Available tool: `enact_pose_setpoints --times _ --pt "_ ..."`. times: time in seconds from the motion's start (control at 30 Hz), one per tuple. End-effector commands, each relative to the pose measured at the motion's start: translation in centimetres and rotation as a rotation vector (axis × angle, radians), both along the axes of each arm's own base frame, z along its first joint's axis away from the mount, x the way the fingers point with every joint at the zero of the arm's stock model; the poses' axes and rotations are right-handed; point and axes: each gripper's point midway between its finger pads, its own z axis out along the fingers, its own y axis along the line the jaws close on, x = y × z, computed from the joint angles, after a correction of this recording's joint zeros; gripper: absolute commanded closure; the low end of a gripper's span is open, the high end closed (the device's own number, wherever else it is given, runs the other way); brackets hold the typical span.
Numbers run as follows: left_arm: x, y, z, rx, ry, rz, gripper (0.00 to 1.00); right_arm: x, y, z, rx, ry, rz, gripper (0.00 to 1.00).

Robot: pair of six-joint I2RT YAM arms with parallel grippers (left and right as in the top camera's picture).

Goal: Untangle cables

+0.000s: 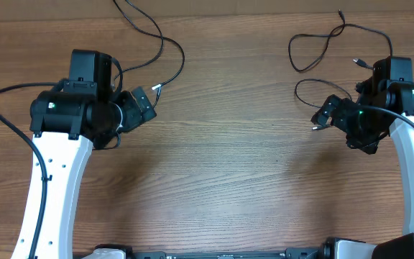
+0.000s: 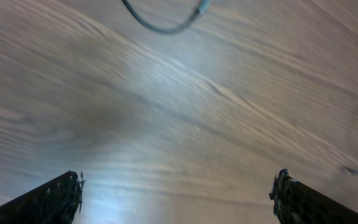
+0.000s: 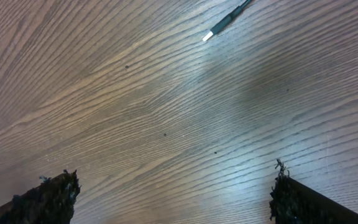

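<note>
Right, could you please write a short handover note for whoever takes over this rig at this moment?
Left claw: open, empty, over bare table; one cable lies close by it.
Right claw: open, empty; two loops lie close by it.
Done: the two sides' cords lie well apart.
Left: I cannot tell whether the right-hand loops cross each other; check and separate them.

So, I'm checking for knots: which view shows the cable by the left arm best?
Overhead: the cable runs from the top edge to its plug. Left wrist catches only a blurred stretch of it; right wrist seemingly shows another plug.
</note>
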Motion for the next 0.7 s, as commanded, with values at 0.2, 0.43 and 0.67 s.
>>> enact_pose_setpoints --times 0.2,0.43,0.67 --pt "3.8 2.4 -4.5 0.159 0.071 0.031 0.00 -0.1 0.2 0.4 0.001 -0.021 0.007 0.00" --pt "6.1 4.7 -4.2 0.144 0.091 0.018 0.00 -0.1 0.2 0.4 0.001 -0.021 0.007 0.00" --pt "7.2 9.4 3.1 0.158 0.028 0.087 0.00 -0.1 0.2 0.4 0.001 -0.021 0.007 0.00"
